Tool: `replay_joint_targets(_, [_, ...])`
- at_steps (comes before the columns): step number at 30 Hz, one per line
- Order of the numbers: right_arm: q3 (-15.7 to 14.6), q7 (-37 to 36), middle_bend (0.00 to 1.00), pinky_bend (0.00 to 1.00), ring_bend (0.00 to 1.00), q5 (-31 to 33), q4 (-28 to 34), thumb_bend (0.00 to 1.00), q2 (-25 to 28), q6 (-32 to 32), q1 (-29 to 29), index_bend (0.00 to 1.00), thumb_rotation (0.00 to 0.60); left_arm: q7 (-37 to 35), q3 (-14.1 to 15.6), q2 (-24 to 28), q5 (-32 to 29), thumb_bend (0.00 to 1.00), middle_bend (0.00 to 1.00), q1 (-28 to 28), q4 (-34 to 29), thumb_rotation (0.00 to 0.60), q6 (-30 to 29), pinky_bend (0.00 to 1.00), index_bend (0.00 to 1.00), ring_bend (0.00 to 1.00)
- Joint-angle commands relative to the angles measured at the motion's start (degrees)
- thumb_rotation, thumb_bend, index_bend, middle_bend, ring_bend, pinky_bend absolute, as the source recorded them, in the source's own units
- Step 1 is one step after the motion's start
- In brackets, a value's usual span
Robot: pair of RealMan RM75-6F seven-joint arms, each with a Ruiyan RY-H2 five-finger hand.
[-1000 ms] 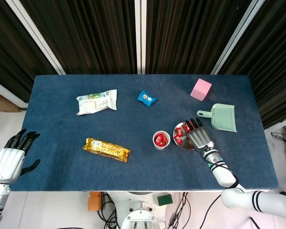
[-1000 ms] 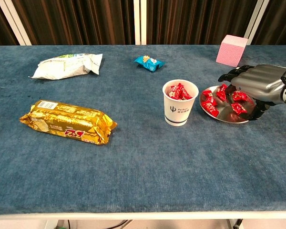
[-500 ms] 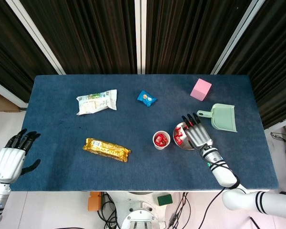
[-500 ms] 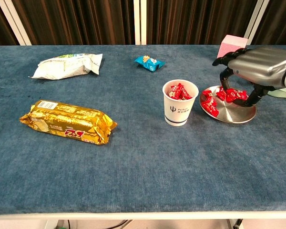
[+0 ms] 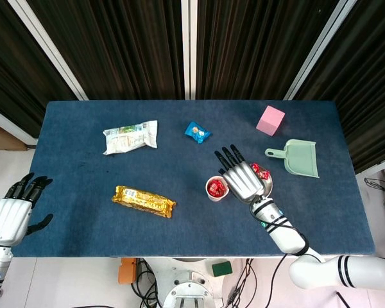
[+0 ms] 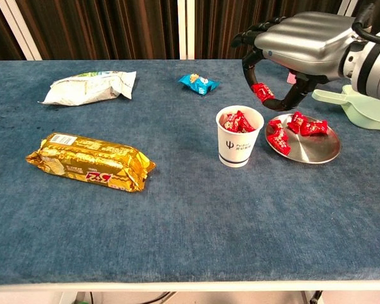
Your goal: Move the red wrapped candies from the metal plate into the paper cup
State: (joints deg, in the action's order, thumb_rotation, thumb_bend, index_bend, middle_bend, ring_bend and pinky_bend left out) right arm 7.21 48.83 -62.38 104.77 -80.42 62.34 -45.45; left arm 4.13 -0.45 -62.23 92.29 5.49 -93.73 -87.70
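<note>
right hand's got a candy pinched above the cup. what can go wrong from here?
1. The right hand pinches the red candy over the paper cup's far rim, so a release may miss.
2. The cup already looks nearly full; the candy might bounce out.
3. Lowering fingers could tip the light cup toward the metal plate.

- We seem to be in a lab or test room: a blue-covered table (image 5: 83,186) stands before dark pleated curtains (image 5: 128,45).
- Loose cables (image 5: 247,282) trail on the pale floor beneath us.
</note>
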Motion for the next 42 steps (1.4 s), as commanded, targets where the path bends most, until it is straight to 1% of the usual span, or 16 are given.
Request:
replay_joint_targets(1, [-0.2,0.6,0.04,0.00,0.00,-0.4,0.1,0.38,-1.0,-0.3,-0.6,0.55,0.600,-0.1,0.0,0.0,0.1,0.18,0.15,0.0,0.0,0.600,-0.1,0.20,0.18,0.06])
replay_joint_targets(6, [-1.1,0.7,0.04,0.00,0.00,-1.4,-0.2,0.38,-2.4,-0.3,-1.0,0.55,0.600,-0.2,0.0,0.0,0.0,0.18,0.15,-0.1,0.1,0.600,-0.2,0.20,0.18,0.06])
replay_joint_targets(9, [-1.4,0.5,0.04,0.00,0.00,-2.0,-0.9,0.38,-3.3,-0.3,-1.1,0.50,0.600,-0.2,0.0,0.0,0.0,0.18,0.15,-0.1,0.1,0.600,0.0,0.20,0.18,0.06])
replay_joint_targets(12, [-1.9,0.1,0.04,0.00,0.00,-2.8,-1.6,0.37,-4.0,-0.6,-1.2,0.41,0.600,-0.2,0.0,0.0,-0.2,0.18,0.15,0.0,0.1,0.600,0.1,0.20,0.18,0.06])
replay_joint_targets(14, [-2.1,-0.2,0.04,0.00,0.00,-3.2,-1.9,0.36,-4.2,-0.8,-1.2,0.30,0.600,-0.1,0.0,0.0,-0.1,0.18,0.15,-0.1,0.1,0.600,-0.1,0.20,0.18,0.06])
replay_joint_targets(17, [-2.3,-0.9,0.03,0.00,0.00,-4.0,-2.3,0.36,-4.2,-0.6,-1.1,0.21,0.600,-0.2,0.0,0.0,0.0,0.18,0.15,-0.2,0.1,0.600,-0.3,0.20,0.18,0.06])
replay_joint_targets(22, [-2.6,-2.6,0.03,0.00,0.00,-6.1,-1.9,0.36,-3.1,0.9,0.0,0.20,0.600,-0.3,0.0,0.1,0.1,0.18,0.15,-0.2,0.2,0.600,-0.3,0.20,0.18,0.06])
replay_joint_targets(25, [-2.3,-4.7,0.03,0.00,0.00,-6.7,-2.3,0.36,-1.7,2.3,1.2,0.20,0.600,-0.3,0.0,0.1,0.2,0.18,0.15,-0.3,0.1,0.600,-0.5,0.20,0.18,0.06])
replay_joint_targets(28, [-1.7,-6.4,0.03,0.00,0.00,-4.7,-3.7,0.36,-0.5,2.5,2.2,0.22,0.600,-0.3,0.1,0.1,0.4,0.18,0.15,-0.3,0.1,0.600,-0.6,0.20,0.18,0.06])
replay_joint_targets(32, [-1.6,-7.7,0.03,0.00,0.00,-1.1,-6.9,0.36,0.0,1.0,2.9,0.27,0.600,-0.1,0.2,0.1,0.5,0.18,0.15,-0.4,0.0,0.600,-0.7,0.20,0.18,0.06])
replay_joint_targets(36, [-1.7,-8.9,0.03,0.00,0.00,0.7,-9.9,0.36,-0.8,-0.6,3.0,0.28,0.600,0.2,0.1,0.0,0.4,0.18,0.15,-0.3,-0.1,0.600,-0.4,0.20,0.18,0.06])
replay_joint_targets(42, [-2.4,-9.6,0.03,0.00,0.00,1.3,-13.4,0.36,-2.7,-2.5,2.9,0.28,0.600,0.4,0.0,-0.1,0.0,0.18,0.15,-0.1,-0.1,0.600,0.1,0.20,0.18,0.06])
